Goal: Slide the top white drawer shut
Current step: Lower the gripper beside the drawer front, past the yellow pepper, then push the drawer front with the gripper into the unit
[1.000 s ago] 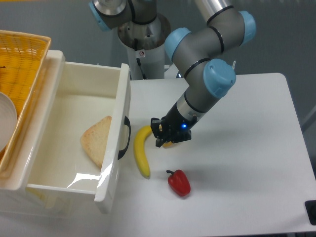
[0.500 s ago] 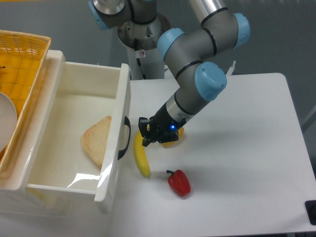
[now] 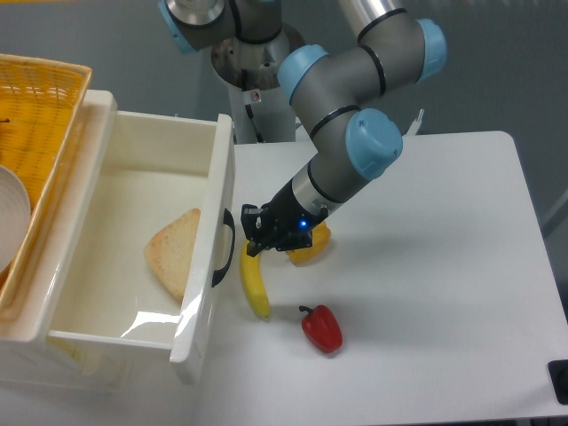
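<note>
The top white drawer (image 3: 124,186) stands pulled far out to the right, its panelled front (image 3: 211,266) facing the table with a curved black handle (image 3: 225,247). A slice of bread (image 3: 175,251) lies inside it. My gripper (image 3: 254,238) hangs well above the table, just right of the handle, above the top end of a banana (image 3: 254,282). Its black fingers are too dark and small to show whether they are open or shut, and nothing is visibly held.
A red pepper (image 3: 322,328) lies on the white table (image 3: 426,293) below the gripper. A yellow-orange object (image 3: 311,250) sits half hidden behind the wrist. A yellow wicker basket (image 3: 35,115) with a white dish (image 3: 11,222) stands at far left.
The gripper has travelled left across the table, from right of the banana to close beside the drawer's black handle, uncovering the yellow-orange object. The drawer has not moved.
</note>
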`<action>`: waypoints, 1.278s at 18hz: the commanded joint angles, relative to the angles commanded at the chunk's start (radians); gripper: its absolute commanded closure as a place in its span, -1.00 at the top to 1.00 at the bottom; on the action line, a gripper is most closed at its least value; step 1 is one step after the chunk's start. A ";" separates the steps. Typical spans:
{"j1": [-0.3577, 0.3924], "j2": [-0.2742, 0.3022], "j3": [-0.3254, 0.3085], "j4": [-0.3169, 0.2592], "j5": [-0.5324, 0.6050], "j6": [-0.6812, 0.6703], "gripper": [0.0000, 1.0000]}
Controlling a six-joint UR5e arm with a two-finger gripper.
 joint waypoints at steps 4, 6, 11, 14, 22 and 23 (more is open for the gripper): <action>-0.008 0.006 0.000 -0.003 -0.009 0.000 -0.88; -0.008 0.009 0.000 -0.020 -0.011 0.000 -0.88; -0.012 0.021 0.000 -0.025 -0.017 0.000 -0.88; -0.023 0.026 0.000 -0.026 -0.017 0.000 -0.88; -0.026 0.038 0.000 -0.038 -0.020 0.000 -0.87; -0.032 0.041 0.000 -0.038 -0.021 0.000 -0.87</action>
